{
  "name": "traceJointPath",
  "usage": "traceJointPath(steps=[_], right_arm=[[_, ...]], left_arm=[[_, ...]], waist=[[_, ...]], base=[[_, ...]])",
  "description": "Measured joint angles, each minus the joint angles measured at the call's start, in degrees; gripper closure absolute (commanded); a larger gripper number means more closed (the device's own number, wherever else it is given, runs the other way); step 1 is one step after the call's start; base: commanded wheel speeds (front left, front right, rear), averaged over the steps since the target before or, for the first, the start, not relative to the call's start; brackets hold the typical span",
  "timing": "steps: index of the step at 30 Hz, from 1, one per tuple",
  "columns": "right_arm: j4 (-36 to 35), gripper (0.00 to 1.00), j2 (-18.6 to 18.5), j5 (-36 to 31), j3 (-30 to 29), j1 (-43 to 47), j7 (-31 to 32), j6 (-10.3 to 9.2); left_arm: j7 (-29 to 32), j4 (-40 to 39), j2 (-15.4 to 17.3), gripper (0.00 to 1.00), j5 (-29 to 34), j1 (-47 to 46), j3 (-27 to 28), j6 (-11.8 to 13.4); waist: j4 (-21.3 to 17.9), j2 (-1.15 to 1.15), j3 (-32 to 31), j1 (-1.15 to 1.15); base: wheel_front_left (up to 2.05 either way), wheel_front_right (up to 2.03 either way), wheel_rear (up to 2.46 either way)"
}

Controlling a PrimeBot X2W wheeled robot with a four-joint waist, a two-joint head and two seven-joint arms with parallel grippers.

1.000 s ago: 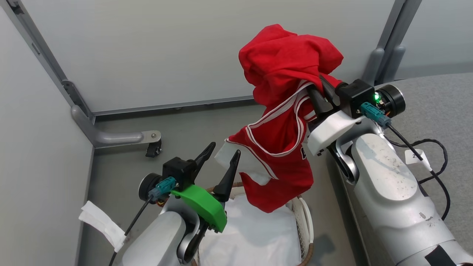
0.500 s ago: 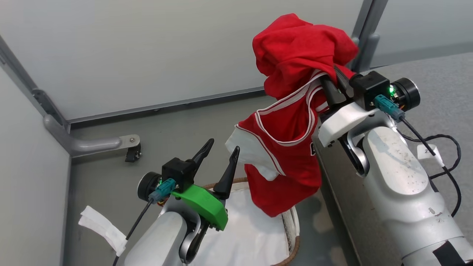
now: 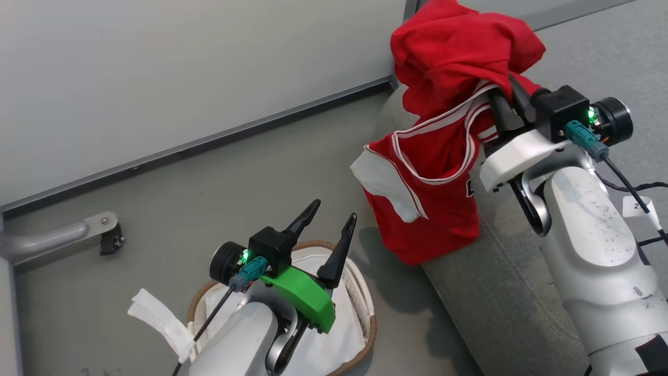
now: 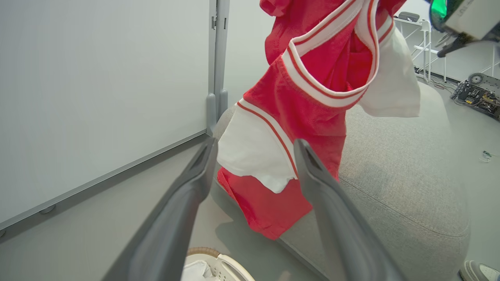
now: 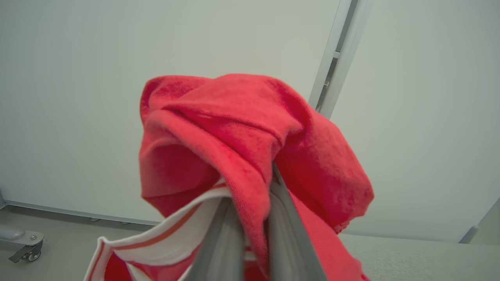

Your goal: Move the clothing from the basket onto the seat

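Clothing (image 3: 433, 193) was clear of the basket (image 3: 366, 313) and hung in the air over the seat's (image 3: 501, 292) left edge. Nearest, the basket stood on the floor (image 3: 235, 177) to the left of the seat and apart from it, with a white liner (image 3: 334, 360) inside. The left gripper (image 3: 334, 209) hovered left of the seat, its fingers spread and empty. Further on, the right gripper (image 3: 509, 102) was raised above the seat's left edge. Its fingers (image 5: 218, 249) pinched a fold of the red fabric, which bunched over their tips and draped downward. The lowest hem hung level with the seat's edge; contact with the seat could not be confirmed. Beyond the seat stood a pale partition wall (image 3: 182, 68).
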Motion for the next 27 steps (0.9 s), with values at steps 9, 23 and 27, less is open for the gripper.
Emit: traceJointPath(steps=[9, 23, 27], right_arm=[[-0.2, 1.00, -1.4, -0.1, -1.2, -1.4, 0.0, 0.00], [5.1, 1.00, -13.5, -2.4, -1.3, -22.5, 0.7, 0.00], [5.4, 1.00, -19.9, -1.9, -1.5, -31.4, 2.9, 0.00]], left_arm=[[0.0, -0.1, 0.3, 0.00, 0.0, -0.7, -2.6, 0.0], [0.0, -3.3, 0.9, 0.00, 0.3, -1.2, -4.3, 0.0], [0.0, -5.0, 1.3, 0.00, 0.6, -2.4, -4.4, 0.0]], waist=[[-4.9, 0.00, 3.1, 0.00], [-1.6, 0.00, 6.4, 0.00], [0.1, 0.00, 8.1, 0.00]], base=[[0.00, 0.00, 0.00], [0.00, 0.00, 0.00], [0.00, 0.00, 0.00]])
